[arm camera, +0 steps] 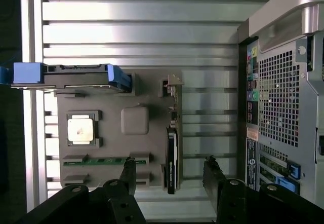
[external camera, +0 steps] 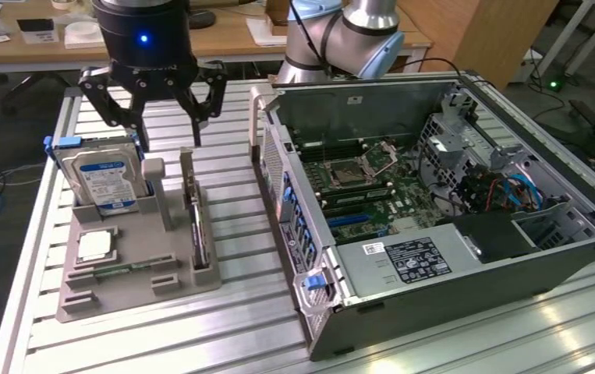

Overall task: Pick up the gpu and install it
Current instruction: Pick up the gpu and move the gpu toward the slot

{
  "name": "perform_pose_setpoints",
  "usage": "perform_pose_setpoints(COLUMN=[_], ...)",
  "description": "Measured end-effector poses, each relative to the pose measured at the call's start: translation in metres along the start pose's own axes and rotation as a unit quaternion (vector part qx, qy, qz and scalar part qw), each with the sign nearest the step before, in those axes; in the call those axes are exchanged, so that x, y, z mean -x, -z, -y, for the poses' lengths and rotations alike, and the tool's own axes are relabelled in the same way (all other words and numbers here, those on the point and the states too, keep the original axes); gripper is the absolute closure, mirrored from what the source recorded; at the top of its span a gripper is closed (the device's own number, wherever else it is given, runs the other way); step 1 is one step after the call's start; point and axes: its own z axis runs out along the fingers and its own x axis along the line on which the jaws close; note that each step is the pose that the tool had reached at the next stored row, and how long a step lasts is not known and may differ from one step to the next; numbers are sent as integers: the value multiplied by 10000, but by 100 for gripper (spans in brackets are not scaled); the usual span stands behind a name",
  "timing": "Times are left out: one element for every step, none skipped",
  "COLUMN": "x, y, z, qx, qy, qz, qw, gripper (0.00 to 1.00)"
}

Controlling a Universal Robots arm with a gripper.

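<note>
The gpu is a thin dark card standing on edge in a slot along one side of the grey holder, its silver bracket end toward the arm. In the wrist view the gpu shows edge-on, in line with the gap between the fingers. My gripper hangs open above the far end of the holder, clear of the card, with nothing between its fingers. The open computer case lies on its side to the exterior view's right, motherboard exposed.
In the holder also stand a silver hard drive with blue clips, a processor chip and a green memory stick. The case's rear panel sits close beside the holder. Slatted aluminium table underneath; desks behind.
</note>
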Motion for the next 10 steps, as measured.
perform_pose_setpoints(x=[0, 0, 0, -1, -1, 0, 1, 3, 3, 3], y=[-9, -17, -25, -33, -42, -52, -66, -81, -98, -116], z=[10, 18, 21, 23, 24, 27, 30, 33, 35, 36], qx=[1, 1, 1, 1, 1, 1, 1, 1, 1, 1], qy=[-1, -1, -1, -1, -2, -1, -1, 0, 0, 5], qz=[1, 1, 1, 1, 1, 1, 1, 1, 1, 1], qw=[10000, 10000, 10000, 10000, 10000, 10000, 10000, 10000, 10000, 10000], gripper=[35, 35, 35, 35, 35, 35, 35, 35, 35, 35])
